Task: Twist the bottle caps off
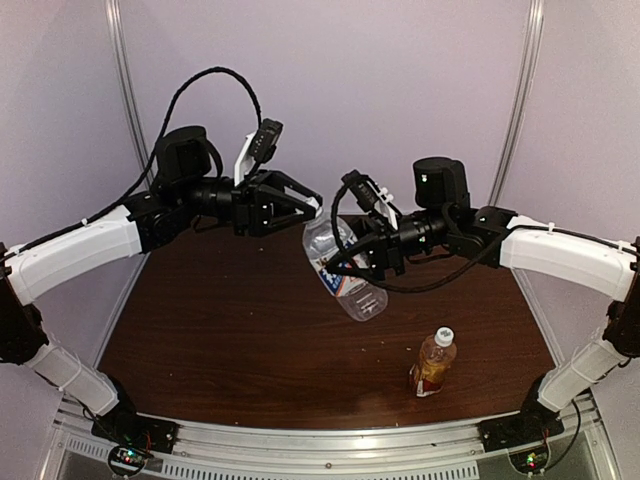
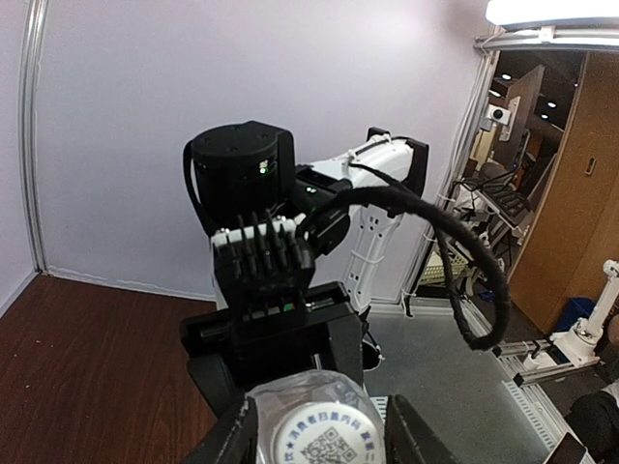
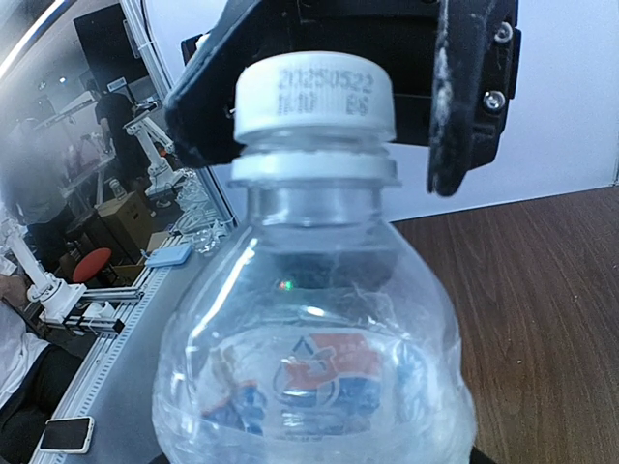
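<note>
The right gripper (image 1: 362, 262) clasps the clear bottle (image 1: 345, 275), tilted in mid-air above the table (image 1: 230, 330). The left gripper (image 1: 305, 210) is spread, its fingers flanking the white cap (image 3: 315, 95) without pressing. The cap rim reads "20250522", and its top bears a QR code (image 2: 324, 443). The label (image 3: 324, 372) shows a red-and-blue logo. The amber bottle (image 1: 433, 365) stands capped at front right, well apart.

My top camera looks down from behind both arm bases (image 1: 130, 432) over the whole table (image 1: 230, 340). Each wrist camera sits very close: left faces the right arm (image 2: 375, 217), right faces the clear bottle (image 3: 309, 348), which all three views share.
</note>
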Robot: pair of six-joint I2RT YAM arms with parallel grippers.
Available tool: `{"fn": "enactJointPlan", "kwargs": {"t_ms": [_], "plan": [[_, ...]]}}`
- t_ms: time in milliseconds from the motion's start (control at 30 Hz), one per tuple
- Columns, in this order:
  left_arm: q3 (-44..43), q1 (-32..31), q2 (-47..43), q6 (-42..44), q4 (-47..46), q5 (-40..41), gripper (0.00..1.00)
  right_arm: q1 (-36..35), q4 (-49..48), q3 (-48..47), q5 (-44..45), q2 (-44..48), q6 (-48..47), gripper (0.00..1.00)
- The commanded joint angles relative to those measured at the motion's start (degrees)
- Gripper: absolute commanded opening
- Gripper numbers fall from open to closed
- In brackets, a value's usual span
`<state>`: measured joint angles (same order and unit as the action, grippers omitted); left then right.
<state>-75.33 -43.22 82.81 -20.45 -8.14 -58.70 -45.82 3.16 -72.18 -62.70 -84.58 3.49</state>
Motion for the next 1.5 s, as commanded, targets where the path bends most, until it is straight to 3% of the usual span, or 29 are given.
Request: {"fn": "enactJointPlan", "kwargs": {"t_ms": [0,333,667,800,967,1233,1467], "plan": [[0.4,-0.2,-0.9,0.5,-3.1,1.1,0.42,0.3,-1.9,-1.3,0.7,-0.1,0.5,0.52],[1.1,-0.3,-2.5,-3.7,-4.7,5.9,0.24,0.7,-1.2,0.0,7.7,0.6,-1.0,0.48],[-2.9,-3.1,-3.2,-14.7,6.5,33.6,0.19,0.4,0.0,0.2,26.4,1.8,-2.7,0.45],[-3.9,-5.1,-2.2,-15.8,7.7,38.5,0.19,0.0,-2.1,1.4,30.0,2.7,-2.7,0.44],[-3.9,-5.3,-1.2,-16.9,6.7,38.2,0.2,-0.3,-3.0,2.8,30.0,3.6,-2.8,0.43],[-1.8,-5.2,-1.9,-16.1,3.0,35.9,0.4,-0.2,-3.0,4.2,26.9,4.7,-4.5,0.43],[0.1,-4.6,-4.0,-13.3,1.5,33.6,0.65,0.0,-3.7,4.6,23.3,5.1,-4.1,0.43]]}}
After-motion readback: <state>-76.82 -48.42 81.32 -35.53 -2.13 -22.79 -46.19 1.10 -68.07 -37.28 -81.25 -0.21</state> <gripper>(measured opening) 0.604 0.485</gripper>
